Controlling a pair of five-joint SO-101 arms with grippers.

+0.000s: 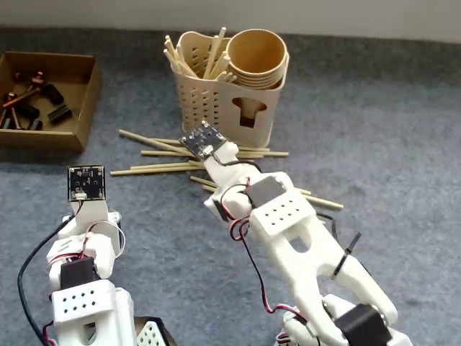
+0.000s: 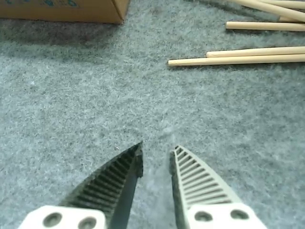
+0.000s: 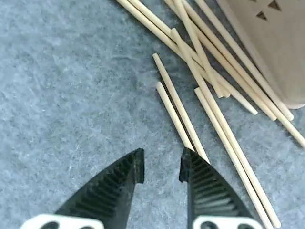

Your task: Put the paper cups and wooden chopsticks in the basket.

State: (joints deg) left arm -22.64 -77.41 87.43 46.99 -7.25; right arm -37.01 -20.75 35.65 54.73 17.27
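- The basket (image 1: 209, 108) stands at the far centre of the grey felt table (image 1: 374, 130). The high view shows a stack of paper cups (image 1: 268, 76) in its right side and some standing chopsticks (image 1: 213, 50) in its left.
- More chopsticks (image 1: 155, 169) lie flat on the table just in front of the basket, mostly running left to right.
- In the right wrist view these chopsticks (image 3: 178, 102) lie fanned and crossing, some of them right beside the basket's (image 3: 271, 43) lower wall.
- The right gripper (image 3: 162, 164) hangs low over that scatter. It is parted by a narrow gap with nothing held, and one finger's tip is over two chopsticks.
- The left gripper (image 2: 157, 152) is near left over bare felt, also slightly parted and empty. The ends of a few chopsticks (image 2: 238, 59) lie well beyond it.
- A cardboard box (image 1: 85, 94) of small dark parts sits far left, and its corner (image 2: 71, 12) shows in the left wrist view.
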